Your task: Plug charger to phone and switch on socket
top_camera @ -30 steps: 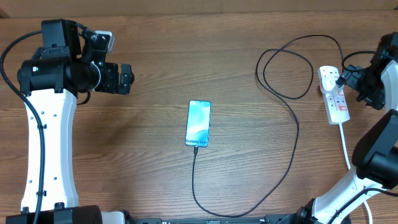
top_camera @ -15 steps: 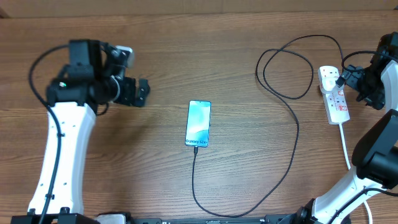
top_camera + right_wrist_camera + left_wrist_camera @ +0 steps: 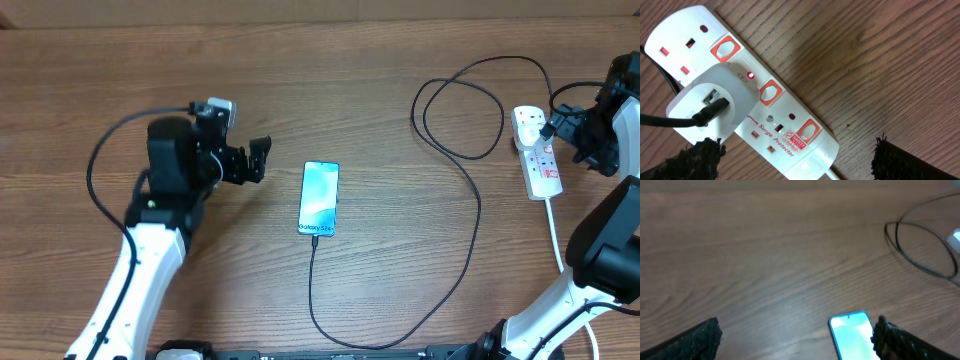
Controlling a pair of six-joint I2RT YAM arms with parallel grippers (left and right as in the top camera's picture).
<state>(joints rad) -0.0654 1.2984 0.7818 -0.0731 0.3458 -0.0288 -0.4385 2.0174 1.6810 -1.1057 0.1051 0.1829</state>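
— Where is the phone?
— Flat in the middle of the surface, screen lit. The charger meets its lower edge and runs to a white adapter on the socket, far right.
— And the tools?
— The left tool gapes empty just left of the phone. The right tool is spread wide over the socket, holding nothing.

I see a brown wood-grain table, a pale blue phone, a black cable right of it, and a white power strip with orange-red switches and, I think, red lettering.
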